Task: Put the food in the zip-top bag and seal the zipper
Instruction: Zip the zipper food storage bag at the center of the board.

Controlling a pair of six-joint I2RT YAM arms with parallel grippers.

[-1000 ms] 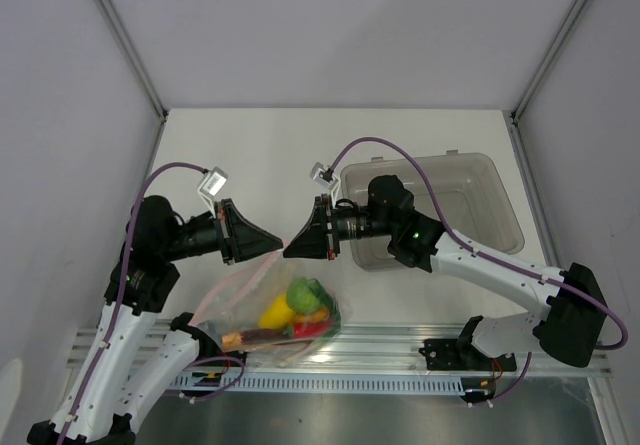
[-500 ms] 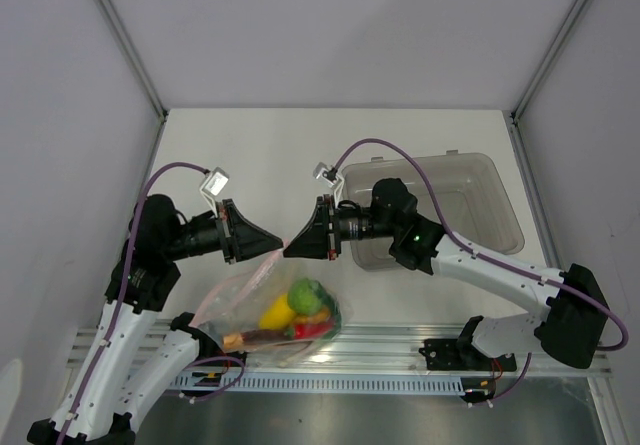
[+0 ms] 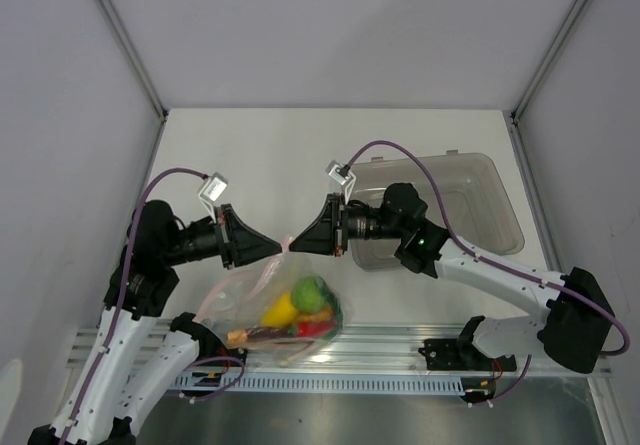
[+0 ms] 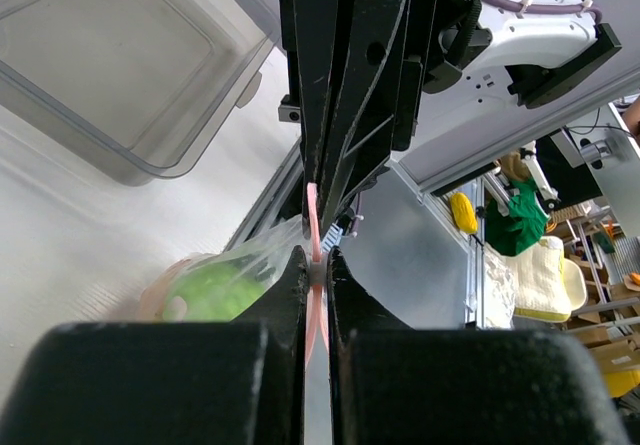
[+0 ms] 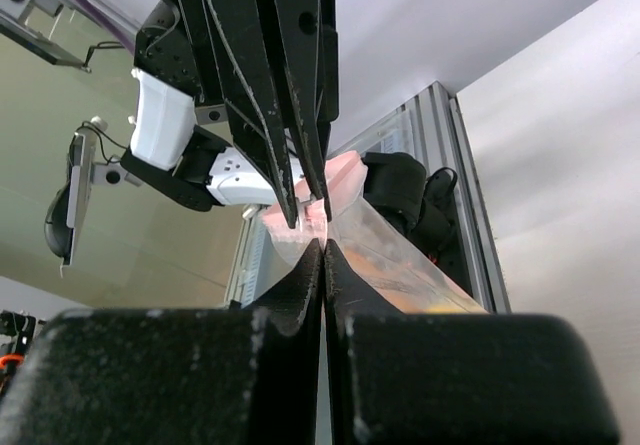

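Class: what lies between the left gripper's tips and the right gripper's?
The zipper, pinched by left gripper and right gripper; left wrist view shows it.

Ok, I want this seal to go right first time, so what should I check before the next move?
1. Food inside the zip-top bag: ok.
2. Left fingers shut on the zipper: ok.
3. Right fingers shut on the zipper: ok.
4. Room between the two grips: cannot tell, they stand tip to tip.
5. Zipper pressed shut along its whole length: cannot tell.
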